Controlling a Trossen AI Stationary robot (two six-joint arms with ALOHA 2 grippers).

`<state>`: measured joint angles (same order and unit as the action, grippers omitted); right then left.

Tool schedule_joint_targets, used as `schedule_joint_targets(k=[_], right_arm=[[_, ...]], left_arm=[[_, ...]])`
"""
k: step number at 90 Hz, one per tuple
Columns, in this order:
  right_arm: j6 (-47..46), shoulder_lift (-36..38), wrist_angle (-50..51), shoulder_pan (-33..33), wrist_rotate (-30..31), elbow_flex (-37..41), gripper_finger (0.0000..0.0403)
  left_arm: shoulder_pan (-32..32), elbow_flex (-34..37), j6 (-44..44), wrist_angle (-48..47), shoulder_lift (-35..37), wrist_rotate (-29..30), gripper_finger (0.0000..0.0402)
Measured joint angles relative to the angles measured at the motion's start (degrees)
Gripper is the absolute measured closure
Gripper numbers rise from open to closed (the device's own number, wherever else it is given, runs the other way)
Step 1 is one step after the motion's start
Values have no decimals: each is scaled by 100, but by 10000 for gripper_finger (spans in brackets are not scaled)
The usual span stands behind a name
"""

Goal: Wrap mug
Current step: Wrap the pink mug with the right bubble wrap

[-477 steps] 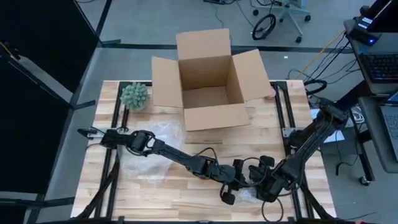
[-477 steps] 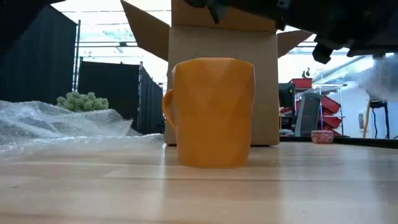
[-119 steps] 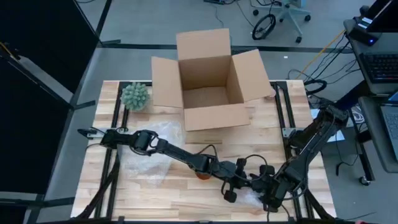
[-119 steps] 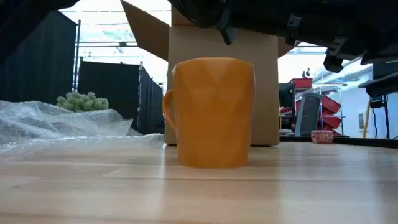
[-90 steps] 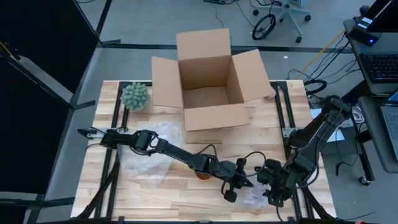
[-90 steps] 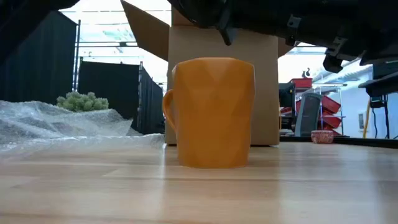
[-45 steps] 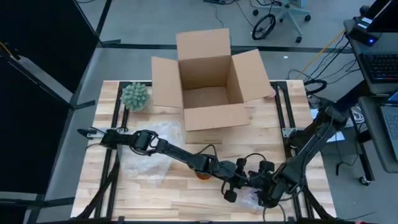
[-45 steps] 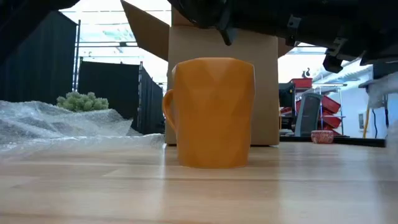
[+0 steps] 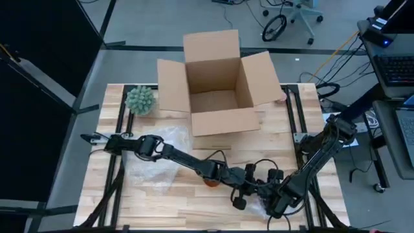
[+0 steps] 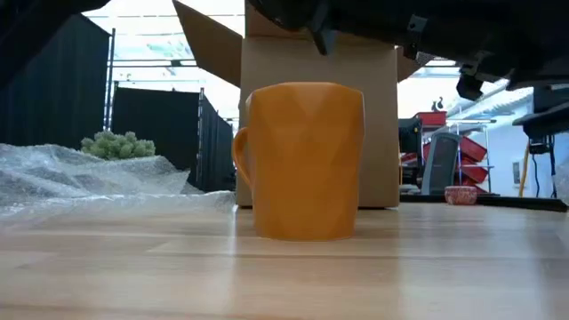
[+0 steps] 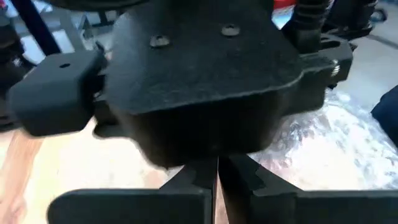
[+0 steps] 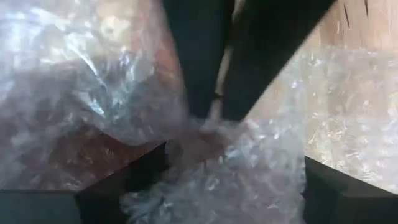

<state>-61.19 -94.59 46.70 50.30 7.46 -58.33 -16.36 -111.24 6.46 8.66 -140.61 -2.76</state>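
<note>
An orange mug stands upright on the wooden table, near the middle front. In the high view the mug is half hidden under my left arm. To its right lies a small piece of bubble wrap. My left gripper is shut on this bubble wrap. My right gripper faces it from the right and is open. Its fingers stand on either side of the bunched wrap. My left gripper pinches a bunched part of the bubble wrap between its two fingertips. It reaches in from the table's left. The rest of the wrap spreads out slack around the pinch, over the table. My right gripper may touch the wrap; I cannot tell.
An open cardboard box stands at the far middle, with a green plant to its left. A larger crumpled bubble wrap sheet lies at the left under my left arm. Bare wood lies between the mug and the box.
My right gripper has shifted a little toward the table's left, closer to my left gripper and the small wrap. The mug has stayed in place.
</note>
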Motion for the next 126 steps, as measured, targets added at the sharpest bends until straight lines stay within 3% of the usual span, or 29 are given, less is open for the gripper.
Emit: schedule_joint_targets(k=[33,56,126], right_arm=[[37,-13,-11,-37,8,8,170],[69,-49,14,-33,347,34,170],[83,-35,39,-35,308,31,170]], left_arm=[[-61,-13,-7,-1364,456,468,402],[-66,-20,-7,-1450,484,517,402],[-105,-20,-11,-1273,512,493,402]])
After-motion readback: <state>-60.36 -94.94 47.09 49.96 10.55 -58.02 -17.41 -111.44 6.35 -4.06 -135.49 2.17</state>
